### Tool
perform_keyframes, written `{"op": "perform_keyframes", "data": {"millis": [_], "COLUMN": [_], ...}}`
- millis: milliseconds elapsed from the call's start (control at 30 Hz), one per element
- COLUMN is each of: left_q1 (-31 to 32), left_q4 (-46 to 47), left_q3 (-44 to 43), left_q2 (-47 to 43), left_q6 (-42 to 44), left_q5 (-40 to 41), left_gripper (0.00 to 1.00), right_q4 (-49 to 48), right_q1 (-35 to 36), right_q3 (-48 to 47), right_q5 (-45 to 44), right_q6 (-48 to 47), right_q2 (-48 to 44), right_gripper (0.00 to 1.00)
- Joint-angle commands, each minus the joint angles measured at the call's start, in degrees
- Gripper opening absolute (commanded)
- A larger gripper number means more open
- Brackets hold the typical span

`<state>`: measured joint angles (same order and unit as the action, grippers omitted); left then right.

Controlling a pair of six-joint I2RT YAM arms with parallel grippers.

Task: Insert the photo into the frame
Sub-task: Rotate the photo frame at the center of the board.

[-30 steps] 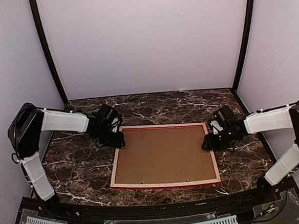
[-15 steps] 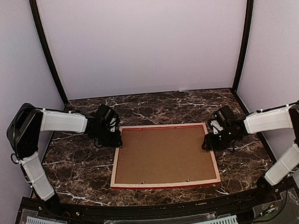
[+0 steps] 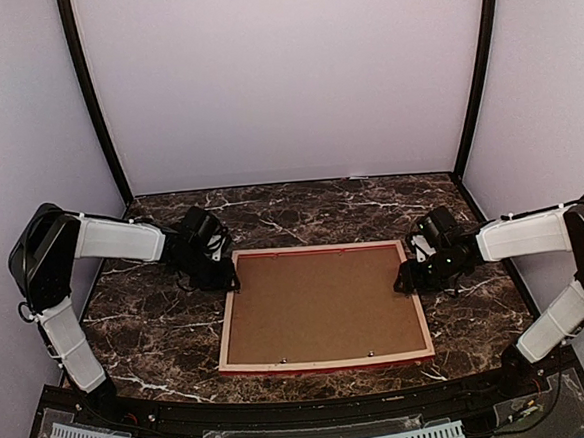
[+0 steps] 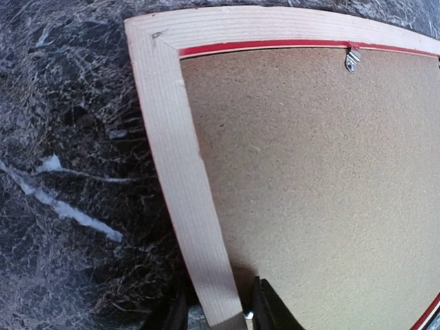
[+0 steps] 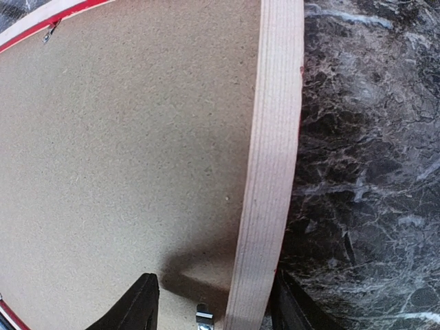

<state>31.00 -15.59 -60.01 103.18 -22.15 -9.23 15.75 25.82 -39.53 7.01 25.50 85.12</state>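
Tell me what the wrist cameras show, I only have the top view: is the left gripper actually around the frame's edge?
Observer: Yes. In the left wrist view the left gripper straddles the pale wooden side rail of the frame, one finger on each side. I cannot tell whether it pinches.
Operator: And the right one?
Observer: The right gripper straddles its rail too, but there is a clear gap between the inner finger and the wood, so it is open.
Operator: Is anything holding the backing in?
Observer: A small metal tab lies over the brown backing board at the far rail.
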Motion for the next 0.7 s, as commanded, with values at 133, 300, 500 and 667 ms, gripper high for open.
{"op": "perform_keyframes", "data": {"millis": [133, 300, 500, 667], "left_q1": [-1.12, -1.08, 0.59, 3.37], "left_q4": [-3.9, -2.31, -2.25, -3.2], "left_q3": [1.98, 4.62, 7.99, 9.4], "left_q2": [-3.11, -5.75, -8.05, -8.41], "left_q6": [0.5, -0.62, -1.47, -2.53], "left_q5": [-2.81, -2.8, -1.76, 0.67], "left_gripper": [0.61, 0.74, 0.76, 0.68], "right_q4": [0.77, 0.7, 1.82, 2.46], "right_q1": [-0.27, -0.29, -0.31, -0.65], "right_q3": [0.24, 0.5, -0.73, -1.29], "right_q5": [-0.31, -0.7, -1.82, -2.84], "right_q6": [-0.13, 0.18, 0.44, 0.72], "right_q2": [1.21, 0.92, 0.43, 0.36], "right_gripper": [0.57, 0.57, 0.59, 0.62]}}
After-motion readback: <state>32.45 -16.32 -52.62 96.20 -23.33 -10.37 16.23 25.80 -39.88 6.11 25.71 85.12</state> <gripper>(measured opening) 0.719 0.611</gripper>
